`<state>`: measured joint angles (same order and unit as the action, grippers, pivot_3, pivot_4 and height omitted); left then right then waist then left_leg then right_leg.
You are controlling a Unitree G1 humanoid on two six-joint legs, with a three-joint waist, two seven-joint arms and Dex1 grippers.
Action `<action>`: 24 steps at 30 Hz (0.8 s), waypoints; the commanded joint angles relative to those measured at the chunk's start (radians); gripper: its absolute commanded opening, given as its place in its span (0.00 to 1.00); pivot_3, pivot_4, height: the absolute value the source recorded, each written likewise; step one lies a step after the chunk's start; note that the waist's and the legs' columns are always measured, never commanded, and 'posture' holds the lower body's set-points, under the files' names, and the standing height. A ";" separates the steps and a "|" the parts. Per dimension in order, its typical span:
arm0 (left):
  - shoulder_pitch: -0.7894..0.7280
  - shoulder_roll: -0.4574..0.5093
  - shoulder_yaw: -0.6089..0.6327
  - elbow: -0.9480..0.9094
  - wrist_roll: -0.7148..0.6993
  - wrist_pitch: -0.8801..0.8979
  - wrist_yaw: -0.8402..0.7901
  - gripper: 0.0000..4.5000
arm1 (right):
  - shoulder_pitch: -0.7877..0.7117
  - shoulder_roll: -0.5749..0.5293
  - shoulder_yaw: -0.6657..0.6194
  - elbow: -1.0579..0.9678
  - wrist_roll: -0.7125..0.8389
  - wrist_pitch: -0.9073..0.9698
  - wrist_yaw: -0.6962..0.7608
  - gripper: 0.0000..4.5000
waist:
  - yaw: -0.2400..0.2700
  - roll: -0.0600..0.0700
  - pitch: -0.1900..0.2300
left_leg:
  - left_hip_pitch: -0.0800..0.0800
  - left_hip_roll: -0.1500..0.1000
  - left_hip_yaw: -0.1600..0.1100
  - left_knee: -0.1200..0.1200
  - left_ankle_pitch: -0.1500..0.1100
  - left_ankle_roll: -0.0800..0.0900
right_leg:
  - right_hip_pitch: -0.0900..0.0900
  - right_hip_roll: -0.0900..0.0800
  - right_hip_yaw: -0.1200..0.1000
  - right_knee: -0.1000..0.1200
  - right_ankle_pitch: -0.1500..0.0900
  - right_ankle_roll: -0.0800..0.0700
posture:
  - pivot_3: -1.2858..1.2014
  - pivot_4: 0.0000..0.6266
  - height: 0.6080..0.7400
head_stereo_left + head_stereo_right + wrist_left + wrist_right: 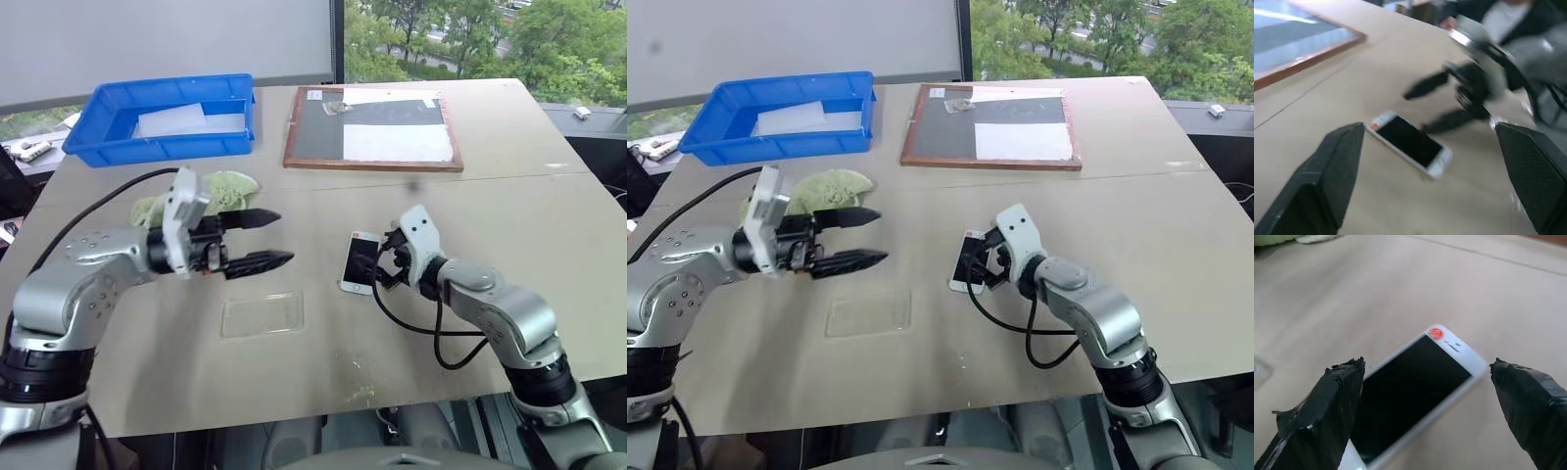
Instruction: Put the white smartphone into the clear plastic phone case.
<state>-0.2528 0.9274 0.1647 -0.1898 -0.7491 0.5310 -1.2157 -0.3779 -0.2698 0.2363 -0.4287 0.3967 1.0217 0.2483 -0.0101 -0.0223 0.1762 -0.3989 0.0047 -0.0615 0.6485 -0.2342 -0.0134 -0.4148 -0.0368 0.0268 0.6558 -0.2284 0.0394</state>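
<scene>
Left eye view shows a wide table (549,245) with plenty of bare top around the work, its near edge running close under both arms. Toward the far side sit a blue bin (157,117) and a wood-framed board (372,127), both well clear of the task; a green cloth lies mid-left, right behind the left gripper.

The step in hand looks like the pick-up of the phone; nothing is in the case yet. The phone (360,261) lies flat, screen up, right of centre. The case (262,314) lies flat and empty to its left, nearer the front edge, apart from the phone with open table between them.

The right gripper (390,265) hovers at the phone with its fingers spread wide; in the right wrist view the phone (1415,396) sits between the two black fingertips (1337,396), steeply diagonal to them, and no contact can be made out. The left gripper (257,240) hangs above the table behind the case, fingers spread and empty, pointing toward the phone.

The next move probably calls for the right gripper to square up to the phone's long edges, close on them, lift, and carry it left over the case. Since the phone lies flush on the table, getting under its thin edges may be awkward. The path to the case is open, though the left gripper hangs near it.
</scene>
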 commanded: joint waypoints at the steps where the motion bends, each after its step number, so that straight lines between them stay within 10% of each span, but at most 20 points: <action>1: 0.034 0.003 0.022 0.035 0.062 -0.143 -0.106 0.99 | -0.008 0.012 0.001 -0.017 0.000 0.035 -0.003 1.00 | -0.004 0.000 0.000 | 0.000 0.000 0.000 0.000 0.000 0.000 | 0.000 0.000 0.000 0.000 0.000 0.000 | 0.52 0.24 1.00; 24: -0.027 -0.175 -0.065 0.243 0.217 -0.314 -0.124 0.99 | -0.104 0.260 -0.079 0.096 -0.036 0.445 -0.174 1.00 | -0.037 0.000 0.000 | 0.003 0.004 0.000 0.000 0.000 0.000 | -0.001 0.004 0.000 0.005 0.000 0.007 | 0.52 0.24 1.00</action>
<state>-0.2561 0.7518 0.0967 0.0472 -0.5341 0.2365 -1.3284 -0.4732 -0.0056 0.1125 -0.3881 0.3823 1.4134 0.0935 -0.0467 -0.0222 0.1764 -0.3950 0.0092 -0.0614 0.6483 -0.2343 -0.0133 -0.4159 -0.0317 0.0270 0.6610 -0.2282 0.0460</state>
